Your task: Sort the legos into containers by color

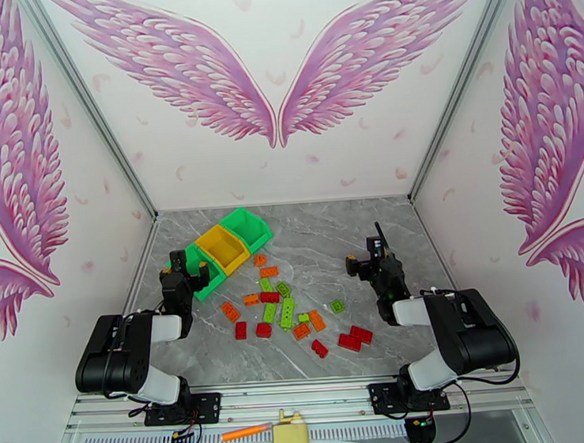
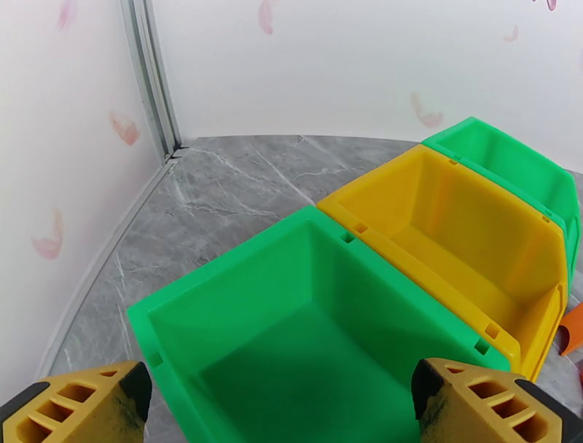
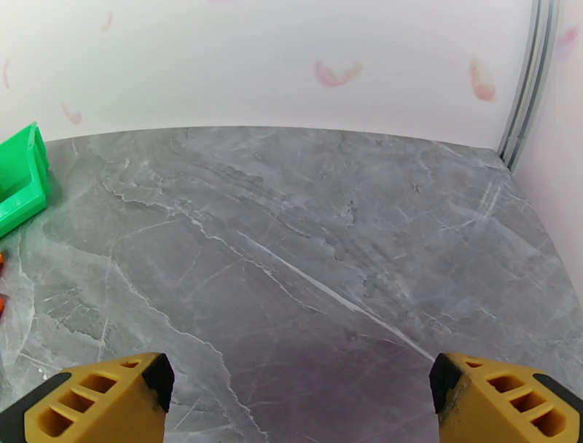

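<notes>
Beneath left claw, spread and empty: containers. Legos scattered on tabletop between it and right claw, likewise spread. Risk: two touching bricks pinched together, colours mixed.

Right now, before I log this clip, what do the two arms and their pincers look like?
The two arms match. The left arm and right arm have bulky black joints, white link sections and black base plates, with thin black cables looping near the bases. The left pincer and right pincer each have two yellow fingers with slotted cut-outs and black inner edges.
</notes>
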